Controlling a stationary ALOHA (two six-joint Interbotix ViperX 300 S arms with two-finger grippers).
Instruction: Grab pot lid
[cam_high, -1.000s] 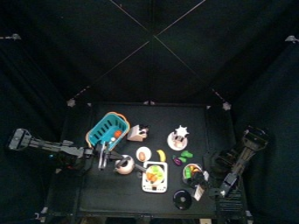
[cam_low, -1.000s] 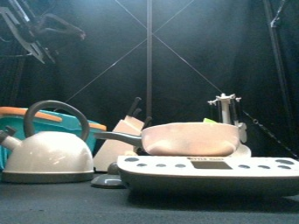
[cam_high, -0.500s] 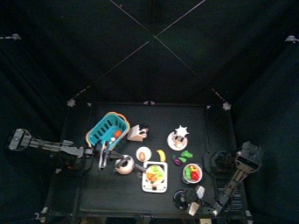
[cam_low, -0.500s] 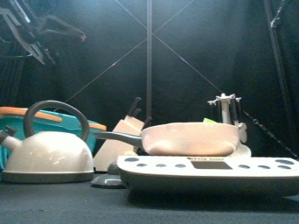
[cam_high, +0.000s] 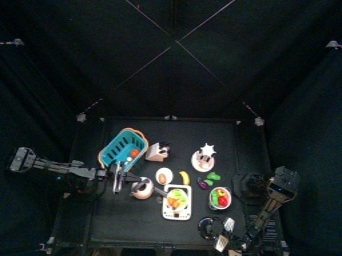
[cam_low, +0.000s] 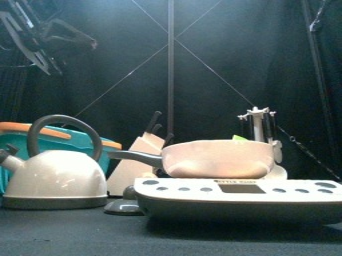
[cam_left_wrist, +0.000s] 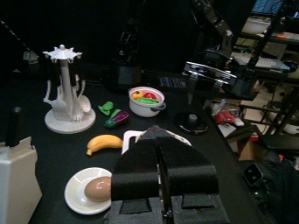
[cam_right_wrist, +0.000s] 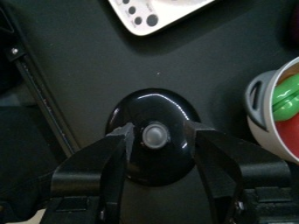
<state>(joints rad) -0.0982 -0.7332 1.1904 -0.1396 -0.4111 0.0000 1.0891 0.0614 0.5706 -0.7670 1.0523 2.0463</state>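
Since a second ago our right gripper (cam_right_wrist: 156, 149) has swung down over the lid (cam_right_wrist: 153, 136), at the table's lower right in the top view, jaws spread wide astride its knob, ready to clamp, while our left gripper (cam_left_wrist: 165, 166) rests clenched.

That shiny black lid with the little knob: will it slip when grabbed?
Possibly. The pot lid looks glossy and lies flat on the table, so its low rim seems hard to catch. The pale knob, between the right hand's open jaws, looks the easier hold.
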